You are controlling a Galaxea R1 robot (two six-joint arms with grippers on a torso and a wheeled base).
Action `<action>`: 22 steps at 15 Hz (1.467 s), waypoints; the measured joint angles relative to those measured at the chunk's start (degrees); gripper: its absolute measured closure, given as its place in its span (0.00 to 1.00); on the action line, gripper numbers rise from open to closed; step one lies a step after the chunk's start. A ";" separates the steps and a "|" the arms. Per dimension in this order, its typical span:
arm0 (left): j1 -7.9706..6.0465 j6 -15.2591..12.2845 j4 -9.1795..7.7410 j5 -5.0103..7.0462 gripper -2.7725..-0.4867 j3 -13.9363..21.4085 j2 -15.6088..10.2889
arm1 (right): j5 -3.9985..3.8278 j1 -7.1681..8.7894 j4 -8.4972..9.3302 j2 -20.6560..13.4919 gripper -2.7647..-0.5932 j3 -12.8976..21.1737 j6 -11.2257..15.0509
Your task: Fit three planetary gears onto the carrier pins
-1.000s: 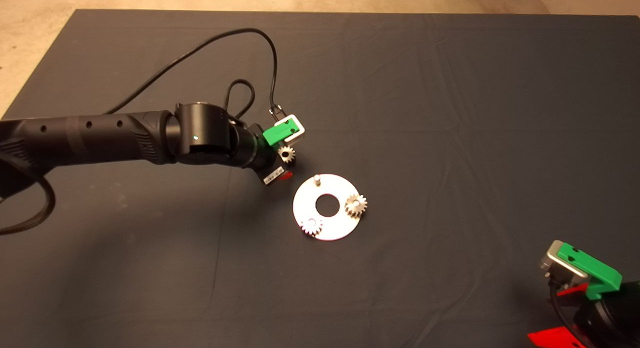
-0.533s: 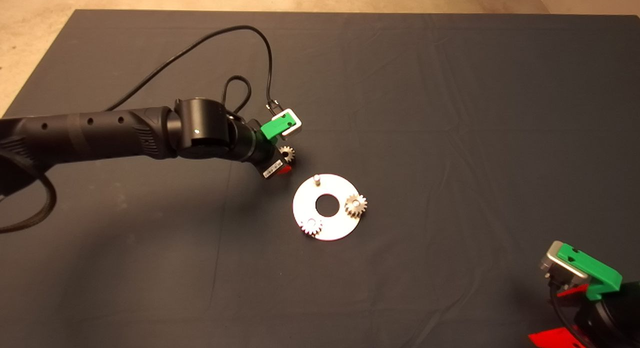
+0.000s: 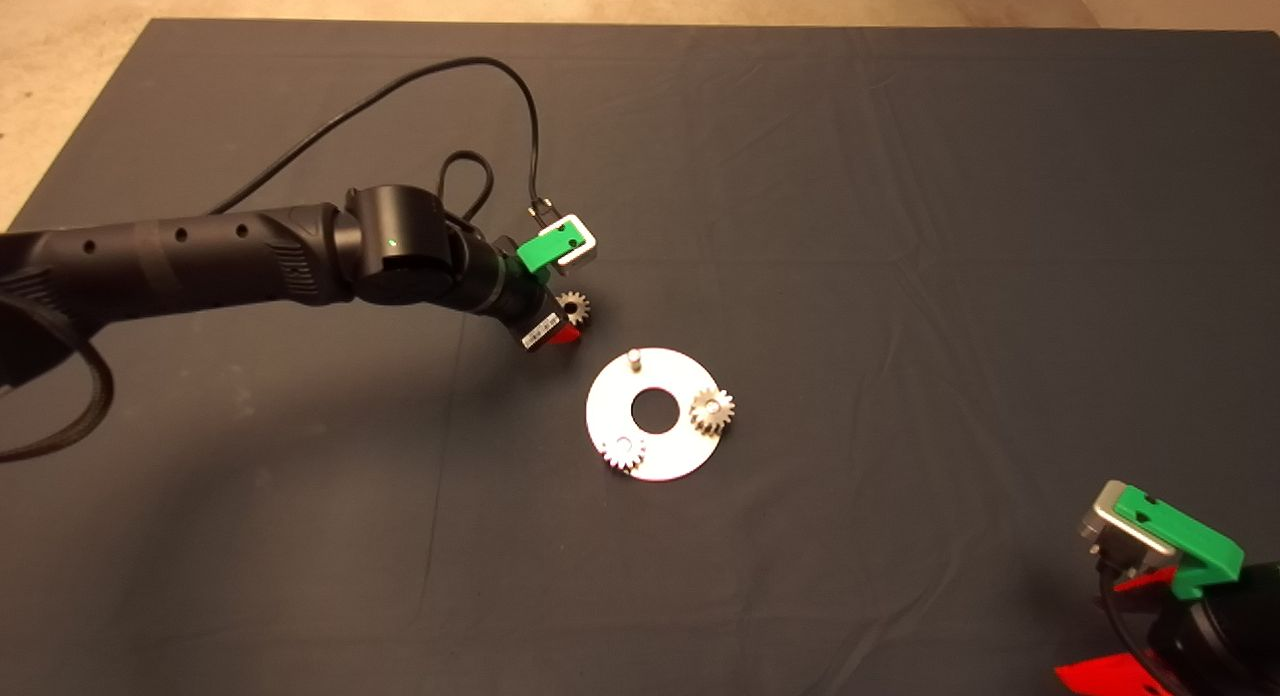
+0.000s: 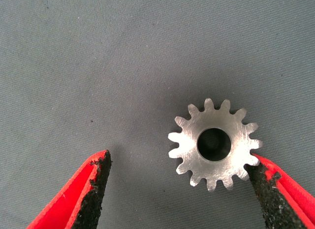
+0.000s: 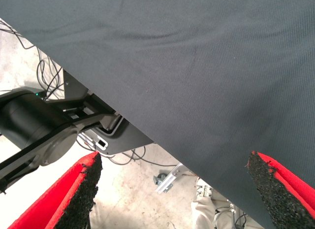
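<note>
The left claw (image 4: pixel 179 189), spread apart, straddles the small silvery toothed spur gear (image 4: pixel 214 143) off-centre, 1 pad touching; closing could skid it away. The right claw (image 5: pixel 174 189) waits apart.

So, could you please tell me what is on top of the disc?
Two gears sit on the disc; a third pin stands bare. The gears cover their own pins.

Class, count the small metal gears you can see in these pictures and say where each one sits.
3. Two gears sit on pins of the disc: one on its right side, one at its lower left. The third gear lies on the mat between the left gripper's open fingers.
</note>
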 joint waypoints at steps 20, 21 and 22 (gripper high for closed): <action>0.16 0.03 -1.10 -4.35 0.49 -1.60 0.29 | 1.37 0.00 0.00 -0.02 0.26 0.00 -0.02; 0.24 0.05 -1.23 -4.35 0.54 -1.62 0.29 | 1.37 0.00 0.00 -0.02 0.26 0.00 -0.02; 0.32 0.05 -1.27 -4.41 0.55 -1.62 0.30 | 1.38 0.00 0.00 -0.02 0.26 0.00 -0.02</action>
